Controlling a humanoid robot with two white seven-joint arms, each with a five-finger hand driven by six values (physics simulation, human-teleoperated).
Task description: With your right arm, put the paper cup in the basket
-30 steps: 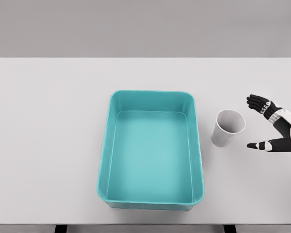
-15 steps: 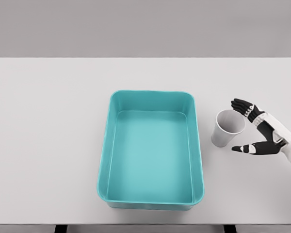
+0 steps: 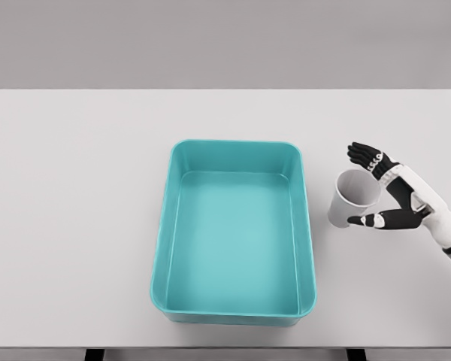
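White paper cup (image 3: 352,198), right hand (image 3: 383,192) spread around it, teal basket (image 3: 234,317) beside

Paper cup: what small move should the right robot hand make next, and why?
Probably close the fingers and thumb onto the paper cup. The right robot hand is open around its right side, fingers behind the rim and thumb in front, and the cup stands upright on the table beside the basket.

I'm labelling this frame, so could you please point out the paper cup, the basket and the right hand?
paper cup (image 3: 346,210), head view, on its outer side wall.
basket (image 3: 310,248), head view, on its right rim.
right hand (image 3: 395,199), head view, on the palm, fingers spread around the cup.
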